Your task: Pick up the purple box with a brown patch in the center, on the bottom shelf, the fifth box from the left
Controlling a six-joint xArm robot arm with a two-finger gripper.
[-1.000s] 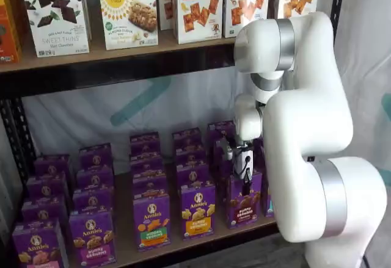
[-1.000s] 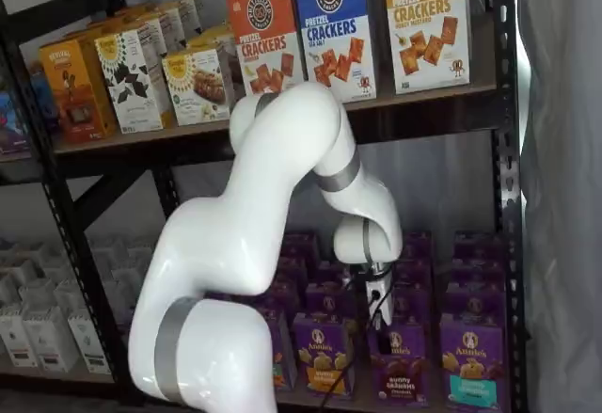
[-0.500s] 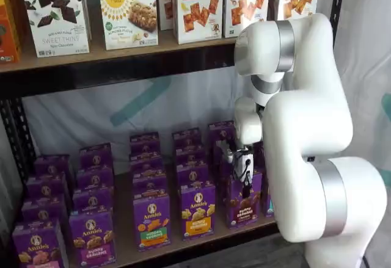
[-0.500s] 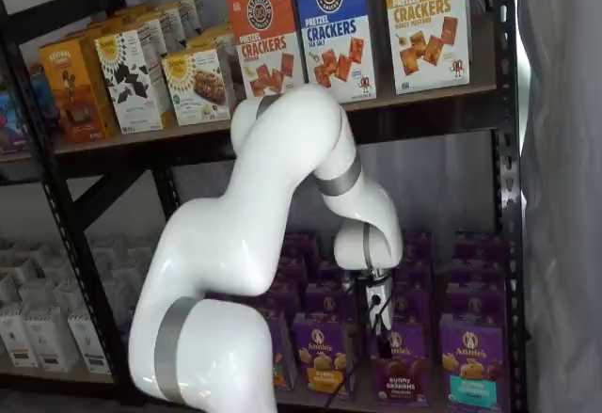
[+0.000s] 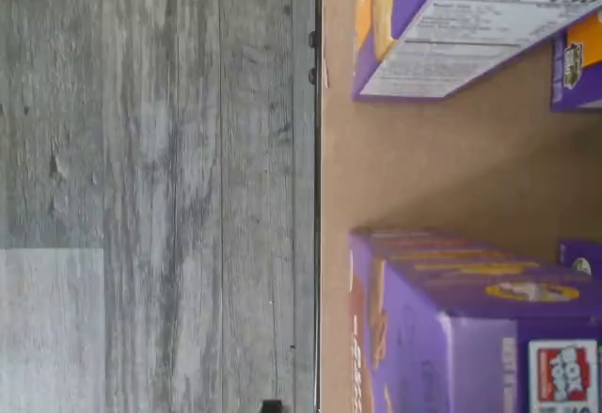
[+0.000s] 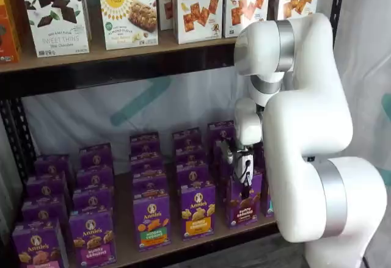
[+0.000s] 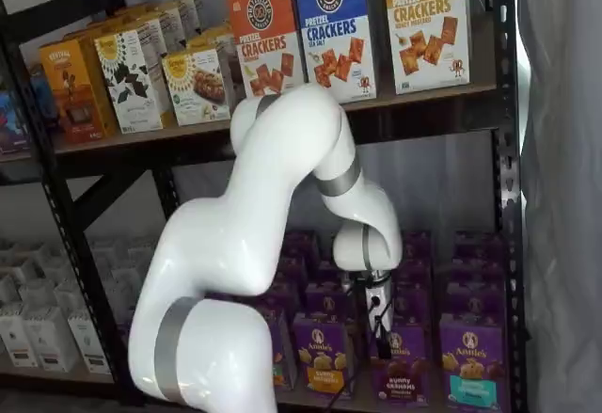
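Observation:
The purple box point(image 6: 244, 204) with a brown band stands upright at the front of the bottom shelf point(image 6: 124, 222), and it also shows in a shelf view point(image 7: 400, 373). My gripper point(image 6: 245, 181) hangs straight down low by the box, at its top edge in a shelf view point(image 7: 381, 336). Its black fingers show side-on with no plain gap, and I cannot tell whether they touch the box. The wrist view shows the wooden board point(image 5: 423, 168) and purple cartons; I cannot tell which is the target.
A yellow-band Annie's box point(image 6: 197, 210) stands left of the target and a teal-band one point(image 7: 467, 375) to its right. More purple boxes stand in rows behind. Cracker boxes point(image 6: 198, 2) fill the higher board. My white arm point(image 6: 305, 127) blocks the shelf's right end.
My gripper has come down a little, by the brown-band box. The boxes have not moved.

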